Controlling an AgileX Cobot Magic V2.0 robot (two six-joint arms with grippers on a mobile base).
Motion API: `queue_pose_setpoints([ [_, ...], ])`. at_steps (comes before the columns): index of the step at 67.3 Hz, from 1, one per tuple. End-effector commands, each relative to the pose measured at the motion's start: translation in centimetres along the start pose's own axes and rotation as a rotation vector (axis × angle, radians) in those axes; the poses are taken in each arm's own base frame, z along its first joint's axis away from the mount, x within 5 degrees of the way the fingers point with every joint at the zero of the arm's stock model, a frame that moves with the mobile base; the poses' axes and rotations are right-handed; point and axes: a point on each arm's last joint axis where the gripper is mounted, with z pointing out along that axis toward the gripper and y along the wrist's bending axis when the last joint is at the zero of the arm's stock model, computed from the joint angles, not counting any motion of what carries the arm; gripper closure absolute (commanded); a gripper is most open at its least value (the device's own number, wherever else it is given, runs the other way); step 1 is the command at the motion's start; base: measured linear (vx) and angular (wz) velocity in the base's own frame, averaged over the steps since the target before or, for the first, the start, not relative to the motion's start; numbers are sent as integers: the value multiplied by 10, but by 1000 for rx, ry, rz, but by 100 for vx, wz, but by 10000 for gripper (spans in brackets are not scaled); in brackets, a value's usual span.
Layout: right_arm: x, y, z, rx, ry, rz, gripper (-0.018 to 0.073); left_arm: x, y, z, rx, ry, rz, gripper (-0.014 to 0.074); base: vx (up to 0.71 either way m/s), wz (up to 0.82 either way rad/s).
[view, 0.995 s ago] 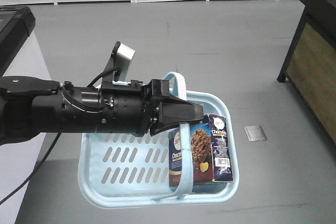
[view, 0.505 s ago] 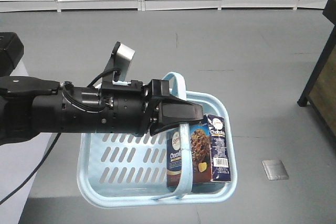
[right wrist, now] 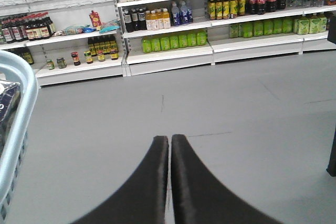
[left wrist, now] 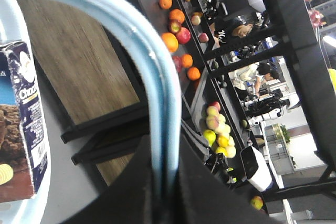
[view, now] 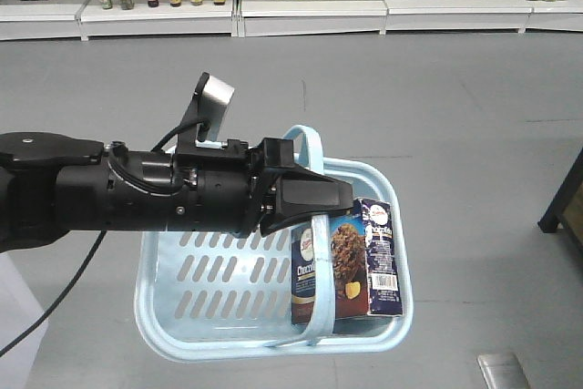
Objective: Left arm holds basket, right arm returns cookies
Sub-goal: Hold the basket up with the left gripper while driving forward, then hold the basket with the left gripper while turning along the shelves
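In the front view the basket's (view: 182,312) left half is open from above. The cookies (view: 351,266) fill its right end, the hoop handle (view: 321,302) crosses them, and the left arm (view: 137,193) overhangs the far wall.

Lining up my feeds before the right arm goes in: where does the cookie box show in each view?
Front view: the cookie box is lower centre-right, upright in the right end of the basket.
Left wrist view: the cookie box is at the left edge, cut off by the frame.
Right wrist view: only a dark corner shows at the far left, behind the basket rim.
Shared landmark: the light blue basket, whose handle crosses the left wrist view.
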Motion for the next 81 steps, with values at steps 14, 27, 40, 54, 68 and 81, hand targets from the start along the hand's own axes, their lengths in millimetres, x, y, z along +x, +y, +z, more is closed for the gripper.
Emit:
queue_pose_setpoints([
  [14,-6,0,-1,-5,-77,-8,563,-9,-32,-9,139,-63,1,603,53,-1],
  [27,-6,0,-1,-5,-77,-8,563,-9,-32,-9,139,-63,1,603,55,4],
  [40,-6,0,-1,-5,-77,-8,563,-9,-32,-9,139,-63,1,603,55,7],
  [54,-6,0,-1,-5,-77,-8,563,-9,-32,-9,139,-63,1,603,53,6],
  [68,-6,0,-1,-5,-77,-8,563,-9,-32,-9,139,-63,1,603,52,2],
  [81,-6,0,-1,-5,-77,-8,563,-9,-32,-9,139,-63,1,603,51,0],
])
